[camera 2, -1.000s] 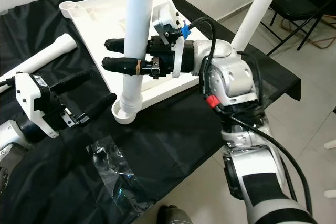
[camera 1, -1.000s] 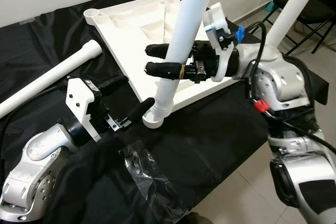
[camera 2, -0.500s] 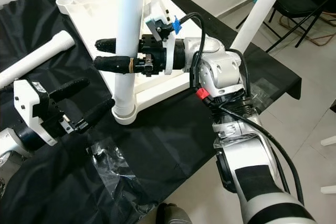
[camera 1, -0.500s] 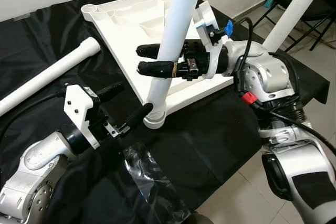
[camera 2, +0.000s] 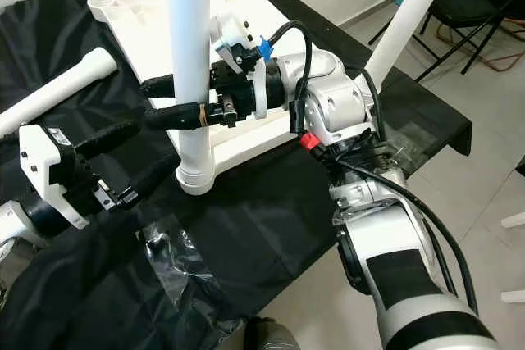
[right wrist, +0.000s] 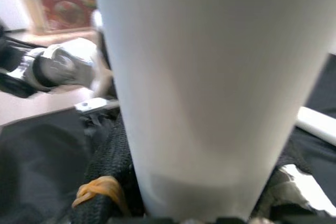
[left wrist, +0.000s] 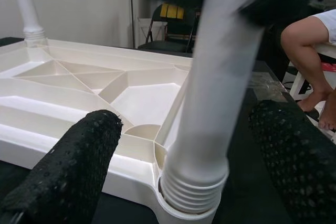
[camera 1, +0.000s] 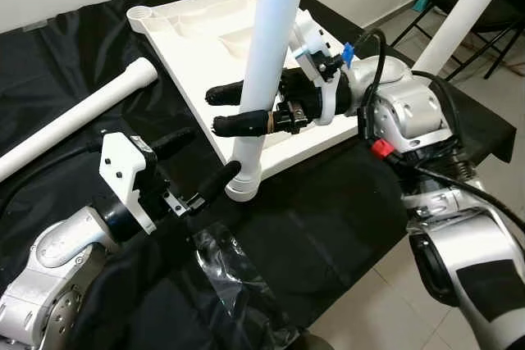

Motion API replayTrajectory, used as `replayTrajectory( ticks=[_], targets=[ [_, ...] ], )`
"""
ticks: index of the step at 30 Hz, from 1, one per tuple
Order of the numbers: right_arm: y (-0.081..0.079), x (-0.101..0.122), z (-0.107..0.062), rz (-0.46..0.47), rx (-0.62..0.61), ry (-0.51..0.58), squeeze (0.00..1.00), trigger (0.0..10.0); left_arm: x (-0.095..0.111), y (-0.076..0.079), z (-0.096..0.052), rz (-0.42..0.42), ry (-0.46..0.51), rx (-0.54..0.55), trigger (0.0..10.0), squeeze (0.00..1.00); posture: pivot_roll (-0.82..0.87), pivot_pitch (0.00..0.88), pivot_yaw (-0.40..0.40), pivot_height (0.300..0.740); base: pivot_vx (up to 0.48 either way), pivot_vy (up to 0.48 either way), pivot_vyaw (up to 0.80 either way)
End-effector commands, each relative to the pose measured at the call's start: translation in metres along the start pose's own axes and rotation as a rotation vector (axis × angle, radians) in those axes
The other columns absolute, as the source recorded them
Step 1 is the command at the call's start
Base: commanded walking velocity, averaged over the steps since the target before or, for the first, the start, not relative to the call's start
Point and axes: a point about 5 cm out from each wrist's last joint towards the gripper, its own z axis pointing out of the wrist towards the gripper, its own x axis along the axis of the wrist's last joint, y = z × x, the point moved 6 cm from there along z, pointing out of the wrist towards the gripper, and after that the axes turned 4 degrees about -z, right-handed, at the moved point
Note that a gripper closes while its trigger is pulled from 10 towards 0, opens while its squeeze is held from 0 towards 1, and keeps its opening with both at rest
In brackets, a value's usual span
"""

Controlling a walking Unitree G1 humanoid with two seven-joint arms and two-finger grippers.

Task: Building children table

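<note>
White table leg (camera 1: 267, 63) stands upright in the tabletop's (camera 1: 213, 26) corner socket, gripped by the right gripper (camera 1: 234, 108). Left gripper (camera 1: 197, 161) waits wide open beside its base.

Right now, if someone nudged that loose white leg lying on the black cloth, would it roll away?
Probably yes. The loose leg is a smooth round tube lying flat on the cloth, so a sideways push would likely roll it, though wrinkles in the cloth may slow it. It looks like stiff hollow plastic, so probably light and unbending.
</note>
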Motion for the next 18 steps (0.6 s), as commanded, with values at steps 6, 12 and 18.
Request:
replayTrajectory(
  ticks=[6,12,18],
  targets=[
    [0.001,0.010,-0.004,-0.017,0.081,0.065,0.00,10.0,0.005,0.008,-0.002,-0.007,-0.001,-0.018,10.0,0.00,0.04,0.336,-0.102,0.740,0.000,0.000,0.00],
    [0.006,0.011,-0.012,-0.007,0.062,0.054,0.00,10.0,0.007,0.013,-0.007,-0.015,-0.013,-0.013,10.0,0.00,0.05,0.349,-0.098,0.740,0.000,0.000,0.00],
    [0.008,0.012,-0.014,-0.006,0.056,0.044,0.00,10.0,0.007,0.014,-0.009,-0.019,-0.020,-0.013,10.0,0.00,0.05,0.353,-0.096,0.740,0.000,0.000,0.00]
  ],
)
